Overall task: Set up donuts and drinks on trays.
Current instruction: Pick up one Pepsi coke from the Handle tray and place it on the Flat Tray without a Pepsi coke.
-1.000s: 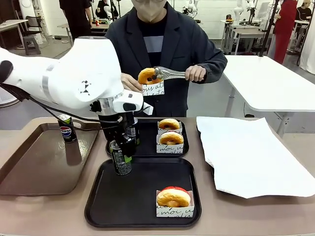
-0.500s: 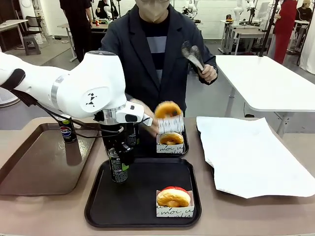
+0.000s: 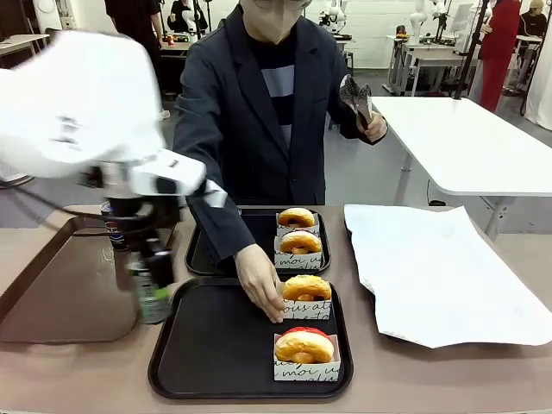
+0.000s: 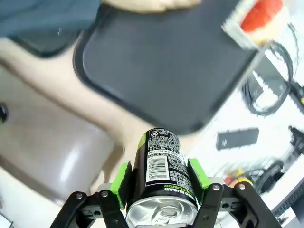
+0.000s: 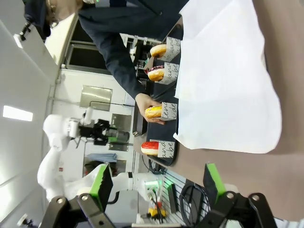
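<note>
Left tool (image 4: 160, 183): clamped on can (image 4: 161, 171), above bench (image 3: 103, 371). Right tool (image 5: 159, 183): apart, bare. Person's hand (image 3: 261, 289): on sleeved donut (image 3: 306, 289), near tray (image 3: 216, 345).

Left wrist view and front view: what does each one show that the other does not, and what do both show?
Left wrist view alone: the left gripper's green pads clamped on the can's sides, and its barcode. Front view alone: the person's tongs, the far black tray with two donuts and the white paper. Both: the held can, the brown tray, the near black tray and its red-glazed donut.
</note>
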Robot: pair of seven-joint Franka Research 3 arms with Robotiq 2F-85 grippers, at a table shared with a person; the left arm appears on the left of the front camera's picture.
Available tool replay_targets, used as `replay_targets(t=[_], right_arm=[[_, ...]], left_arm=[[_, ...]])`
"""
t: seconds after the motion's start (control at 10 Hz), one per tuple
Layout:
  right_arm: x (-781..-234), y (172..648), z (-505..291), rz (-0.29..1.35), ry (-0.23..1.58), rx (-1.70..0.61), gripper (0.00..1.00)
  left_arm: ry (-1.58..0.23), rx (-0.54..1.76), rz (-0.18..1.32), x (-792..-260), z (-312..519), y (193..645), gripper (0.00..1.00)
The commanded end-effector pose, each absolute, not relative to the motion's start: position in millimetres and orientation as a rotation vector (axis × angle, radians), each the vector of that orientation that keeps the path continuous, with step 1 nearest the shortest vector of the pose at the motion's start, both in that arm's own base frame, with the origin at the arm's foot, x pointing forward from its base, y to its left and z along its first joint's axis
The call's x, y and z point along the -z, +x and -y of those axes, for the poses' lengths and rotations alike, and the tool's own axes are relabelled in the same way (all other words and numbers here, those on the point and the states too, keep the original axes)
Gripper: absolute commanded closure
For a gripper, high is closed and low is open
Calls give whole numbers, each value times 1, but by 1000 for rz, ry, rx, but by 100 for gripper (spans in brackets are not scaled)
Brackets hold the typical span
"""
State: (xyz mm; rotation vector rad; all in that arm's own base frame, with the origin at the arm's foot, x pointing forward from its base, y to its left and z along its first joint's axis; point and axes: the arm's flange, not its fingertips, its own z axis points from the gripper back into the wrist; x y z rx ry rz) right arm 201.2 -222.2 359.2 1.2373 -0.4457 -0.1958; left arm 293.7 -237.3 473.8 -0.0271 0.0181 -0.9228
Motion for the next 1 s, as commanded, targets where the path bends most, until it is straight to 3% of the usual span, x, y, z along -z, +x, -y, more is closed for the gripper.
replay_targets(t=[0.0,0.5,0.9], right_arm=[[-359,201,222,460,1244,185,0],[-359,201,222,460,1244,185,0],[-359,201,222,460,1244,185,0]], left_arm=[[-52,926,18,-484,195,262,40],[-64,893,101,-478,213,279,40],[-46,783,87,-432,278,333,40]])
